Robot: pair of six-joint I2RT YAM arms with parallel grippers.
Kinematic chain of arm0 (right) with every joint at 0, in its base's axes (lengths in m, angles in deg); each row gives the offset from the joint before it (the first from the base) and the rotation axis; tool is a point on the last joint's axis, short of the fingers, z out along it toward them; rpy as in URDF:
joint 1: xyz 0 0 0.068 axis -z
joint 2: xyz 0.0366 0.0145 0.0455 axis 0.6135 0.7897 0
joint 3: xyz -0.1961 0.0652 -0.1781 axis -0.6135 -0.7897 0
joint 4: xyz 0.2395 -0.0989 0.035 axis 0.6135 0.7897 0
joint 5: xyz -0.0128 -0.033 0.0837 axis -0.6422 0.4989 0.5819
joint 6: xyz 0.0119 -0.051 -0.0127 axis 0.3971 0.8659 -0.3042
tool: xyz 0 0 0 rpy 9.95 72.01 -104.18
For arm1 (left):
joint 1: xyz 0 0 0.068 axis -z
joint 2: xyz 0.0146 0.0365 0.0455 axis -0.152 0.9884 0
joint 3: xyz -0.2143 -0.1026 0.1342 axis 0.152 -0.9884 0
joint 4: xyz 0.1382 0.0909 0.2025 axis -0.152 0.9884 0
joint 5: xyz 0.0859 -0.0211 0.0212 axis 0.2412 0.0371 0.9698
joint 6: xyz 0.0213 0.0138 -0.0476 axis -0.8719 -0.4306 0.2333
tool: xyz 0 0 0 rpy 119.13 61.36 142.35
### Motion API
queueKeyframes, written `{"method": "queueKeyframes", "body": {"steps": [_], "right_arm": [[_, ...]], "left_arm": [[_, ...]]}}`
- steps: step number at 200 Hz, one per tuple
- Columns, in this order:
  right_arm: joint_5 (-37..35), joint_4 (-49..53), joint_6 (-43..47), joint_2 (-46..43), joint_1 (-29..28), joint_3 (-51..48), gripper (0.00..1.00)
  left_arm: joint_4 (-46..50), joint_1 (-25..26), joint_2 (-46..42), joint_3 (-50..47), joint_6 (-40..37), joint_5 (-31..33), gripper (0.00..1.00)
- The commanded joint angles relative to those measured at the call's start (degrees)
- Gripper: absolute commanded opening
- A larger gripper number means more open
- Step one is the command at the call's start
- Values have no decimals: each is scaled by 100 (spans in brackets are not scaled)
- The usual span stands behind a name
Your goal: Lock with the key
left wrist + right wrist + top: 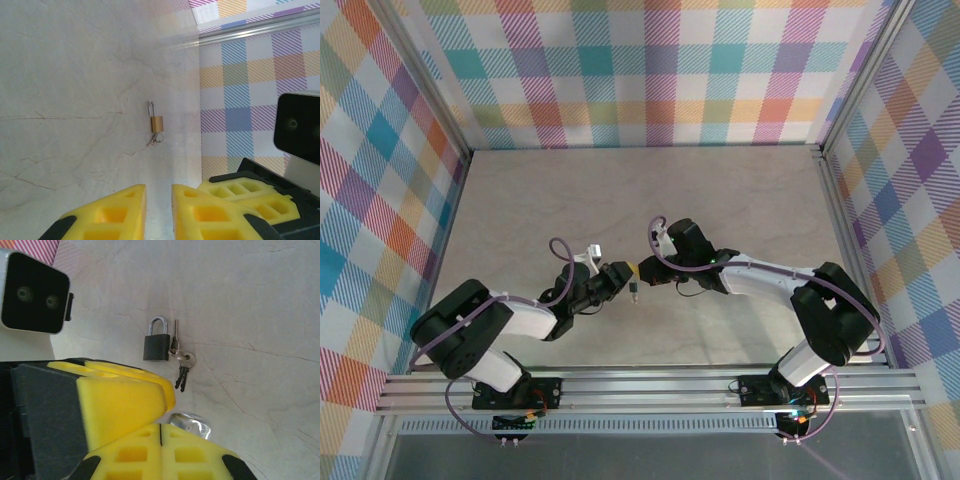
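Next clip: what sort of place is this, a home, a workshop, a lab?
Most likely a lab robot cell: plaid cloth walls on an aluminium frame enclose a marble-patterned tabletop, where a padlock and a bunch of keys lie.

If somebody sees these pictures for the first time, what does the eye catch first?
First, the small padlock lying flat on the pale table, its bunch of keys right beside it. Then the left gripper and the right gripper, both with bright yellow fingers, close together near it. Checked walls in many colours surround the table.
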Motion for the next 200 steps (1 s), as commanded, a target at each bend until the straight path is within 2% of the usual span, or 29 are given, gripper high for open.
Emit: {"method": "queueKeyframes", "body": {"steps": [1,25,42,54,70,82,102,115,137,153,178,200], "right_arm": [[140,-248,-67,105,-39,-57,0],[160,-285,-103,169,-35,-70,0],[33,-246,-100,101,-37,-141,0],[-172,-118,-132,-16,-39,-209,12],[-415,65,-222,-108,-43,-259,22],[-509,154,-385,-106,-44,-293,34],[-512,52,-823,1,-71,-421,47],[-588,103,-1067,110,-143,-436,53],[-1145,679,-1324,258,-385,-163,60],[-1503,1067,-1537,378,-566,87,66],[-1784,1397,-2059,638,-797,344,72],[-1891,1392,-2470,785,-870,388,76]], "left_arm": [[-1152,-20,343,-101,281,-163,20],[-1954,-55,960,-150,564,-298,18],[-1993,-147,1156,-98,665,-502,16],[-1964,-267,1011,-116,564,-649,17],[-1719,-432,539,-232,422,-602,20],[-1073,-541,79,-214,253,-606,24],[393,-548,-787,-82,-271,-510,29],[1301,-555,-1491,-85,-605,-294,37],[3872,-539,-2974,259,-1387,352,45],[5160,-548,-3874,445,-1768,853,53],[6541,-556,-4763,768,-2192,1319,54],[7158,-556,-5094,919,-2321,1486,56]]}}
